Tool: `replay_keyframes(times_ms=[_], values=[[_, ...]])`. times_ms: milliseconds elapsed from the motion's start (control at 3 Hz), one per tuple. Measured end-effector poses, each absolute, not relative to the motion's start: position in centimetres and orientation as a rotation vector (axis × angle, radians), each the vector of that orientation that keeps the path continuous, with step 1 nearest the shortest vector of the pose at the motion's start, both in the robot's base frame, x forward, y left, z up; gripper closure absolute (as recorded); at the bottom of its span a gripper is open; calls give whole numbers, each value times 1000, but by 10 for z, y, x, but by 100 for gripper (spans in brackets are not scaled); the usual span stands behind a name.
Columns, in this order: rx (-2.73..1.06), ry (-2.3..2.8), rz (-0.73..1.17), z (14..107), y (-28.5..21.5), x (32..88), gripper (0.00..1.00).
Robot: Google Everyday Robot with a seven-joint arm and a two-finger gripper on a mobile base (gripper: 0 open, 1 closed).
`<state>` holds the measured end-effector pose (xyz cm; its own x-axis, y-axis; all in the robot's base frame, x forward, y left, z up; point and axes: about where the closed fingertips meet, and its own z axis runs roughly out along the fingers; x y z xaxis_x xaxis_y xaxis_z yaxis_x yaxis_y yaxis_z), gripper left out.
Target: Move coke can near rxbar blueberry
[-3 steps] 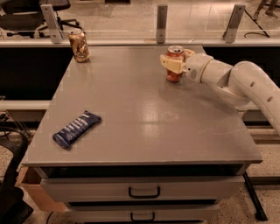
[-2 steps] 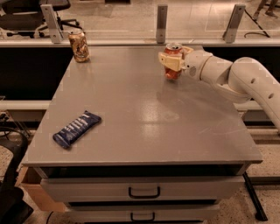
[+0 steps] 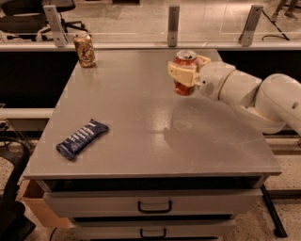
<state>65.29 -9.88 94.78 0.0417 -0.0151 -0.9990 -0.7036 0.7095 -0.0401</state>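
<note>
Gripper [image 3: 188,68] clasps coke can [image 3: 183,88] at table [image 3: 141,117] rear

Office, swivel chairs [image 3: 28,12], gripper [image 3: 190,71] over drawer table [image 3: 141,122]

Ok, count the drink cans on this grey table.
2. The red-orange, silver-topped coke can is clasped by the gripper at the far right; the brown-gold can stands at the far left corner. None seems hidden.

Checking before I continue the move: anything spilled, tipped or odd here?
Nothing stands out. The tool grips the coke can upright at the table's far right; rxbar lies flat front left, brown can upright far left.
</note>
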Motion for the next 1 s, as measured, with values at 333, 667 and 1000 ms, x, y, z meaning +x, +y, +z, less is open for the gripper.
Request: replay_keyframes(times_ms=[333,667,1000], values=[[-625,1446,597,931,-82,596,100],[-646,1420,632,926,-55,539,100],[-716,1380,640,939,-19,495,100]])
